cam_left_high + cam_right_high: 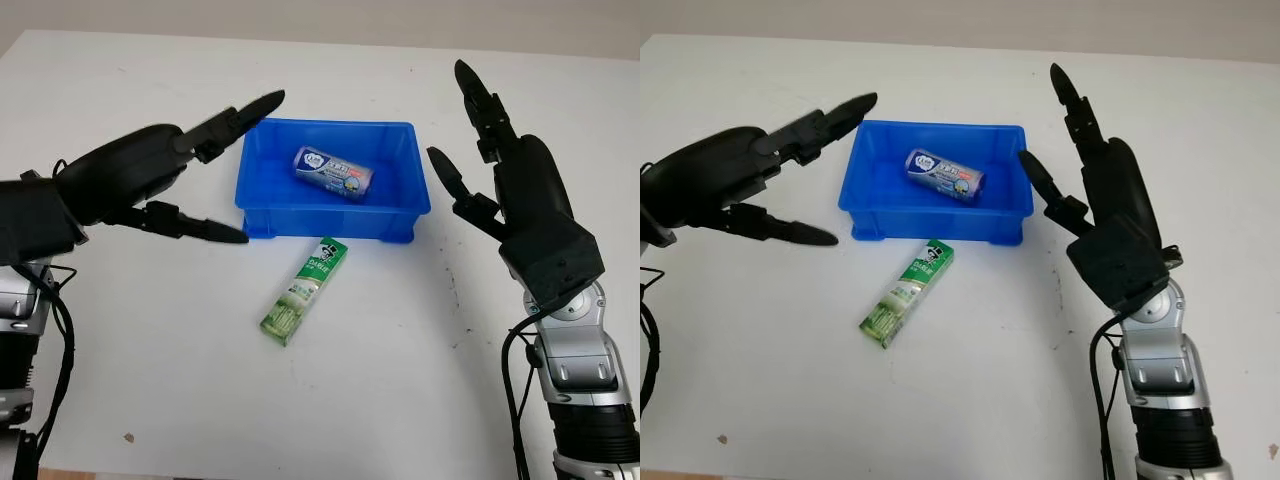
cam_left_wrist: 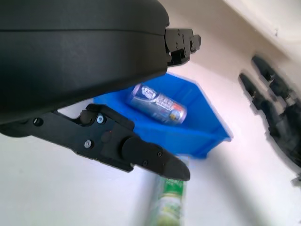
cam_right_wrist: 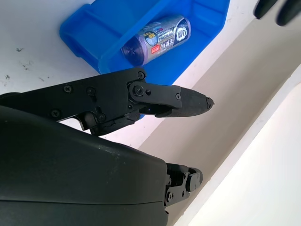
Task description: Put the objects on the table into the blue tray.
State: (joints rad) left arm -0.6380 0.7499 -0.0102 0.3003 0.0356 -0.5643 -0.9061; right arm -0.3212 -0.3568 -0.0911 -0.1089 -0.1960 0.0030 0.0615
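Observation:
A blue tray (image 1: 331, 217) sits mid-table with a silvery-purple roll (image 1: 333, 173) lying inside it. A green toothpaste box (image 1: 305, 289) lies on the white table just in front of the tray's near wall, angled toward it. My left hand (image 1: 215, 170) hovers open at the tray's left side, above the table. My right hand (image 1: 470, 150) is raised open at the tray's right side. The left wrist view shows the roll (image 2: 159, 103) in the tray (image 2: 207, 141) and the toothpaste box (image 2: 169, 207) below it. The right wrist view shows the roll (image 3: 157, 37) in the tray (image 3: 80, 40).
The white table (image 1: 150, 380) spreads around the tray. A small dark speck (image 1: 128, 437) lies near the front left, and faint marks (image 1: 462, 330) dot the table right of the box.

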